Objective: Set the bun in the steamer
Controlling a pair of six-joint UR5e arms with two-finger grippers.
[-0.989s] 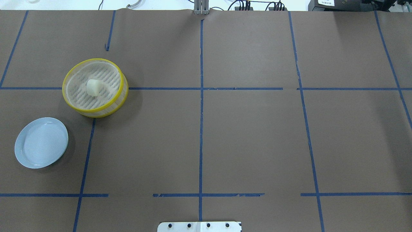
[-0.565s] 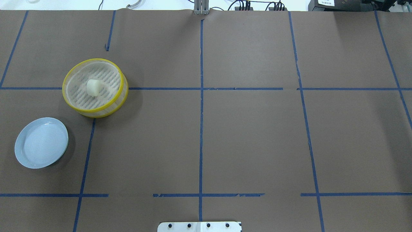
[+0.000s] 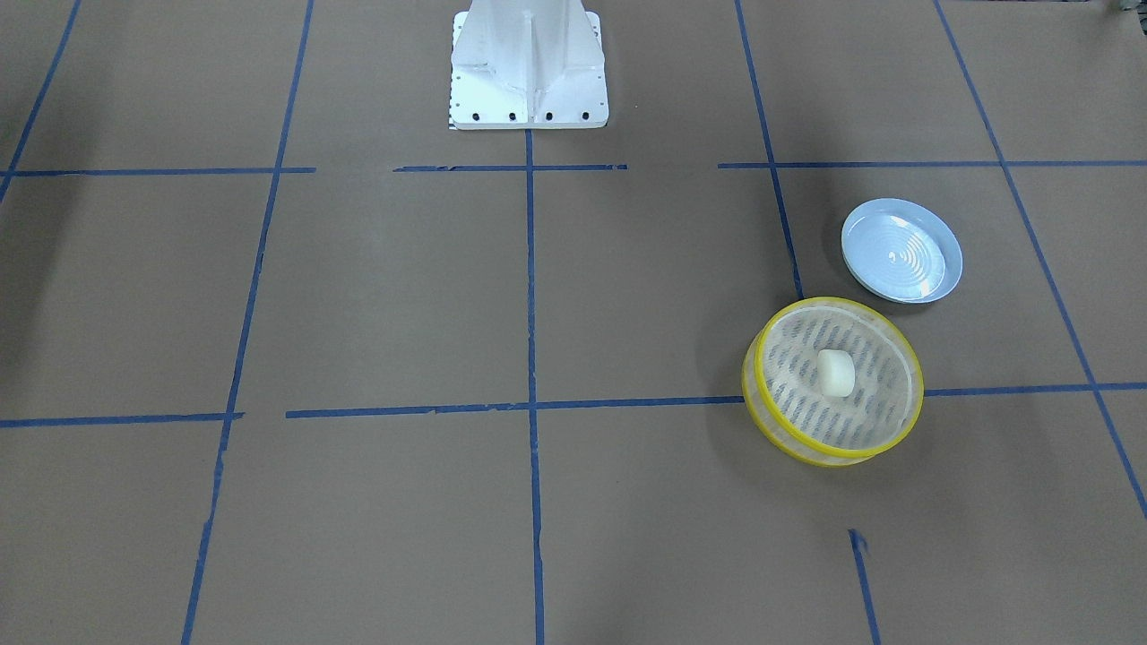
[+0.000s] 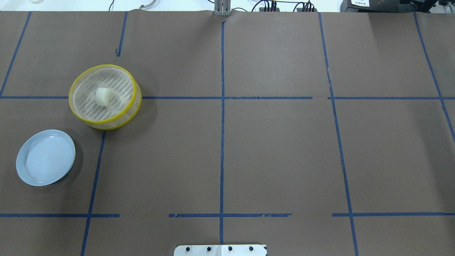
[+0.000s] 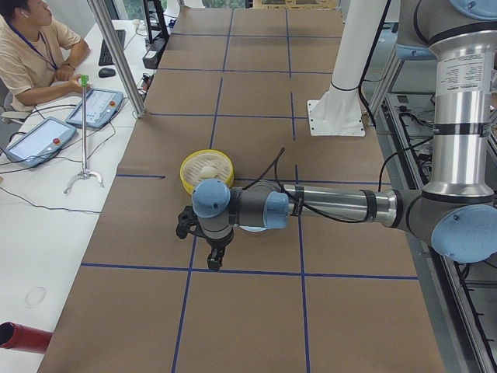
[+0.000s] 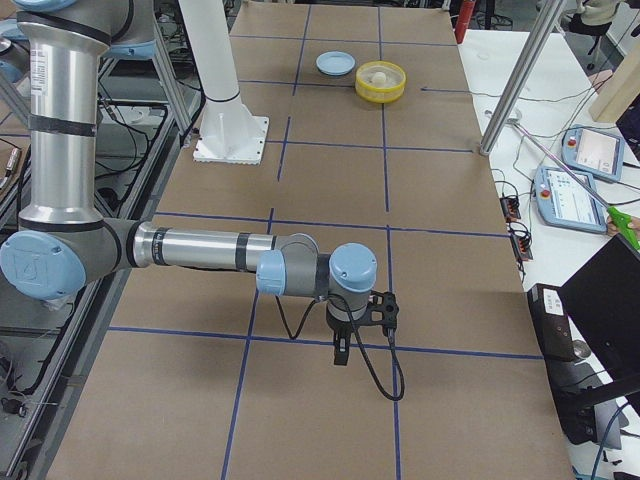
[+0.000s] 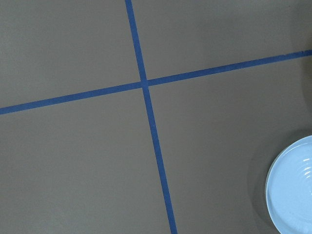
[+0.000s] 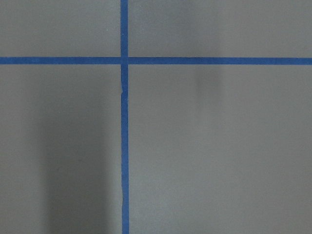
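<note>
Brown paper (image 4: 277, 153) covers the desk, and in the overhead view nothing on it has moved during the last second. I judge from this that the placing is finished and the arms are only standing off.

The left gripper (image 5: 215, 255) hangs above the left half of the desk and the right gripper (image 6: 341, 350) above the right half. Only the side views show them, and their fingers are spread. Neither seems to carry anything.

Close to the left edge lies the pale blue plate (image 4: 46, 158), with nothing on it. Beyond it, toward the far left corner, stands the steamer (image 4: 121, 89). The bun (image 4: 103, 96) rests on its slotted floor, about in the middle and apart from the yellow rim. Its longer side seems to run from the near edge toward the far edge, only a little longer than its width. I see no end that points.
</note>
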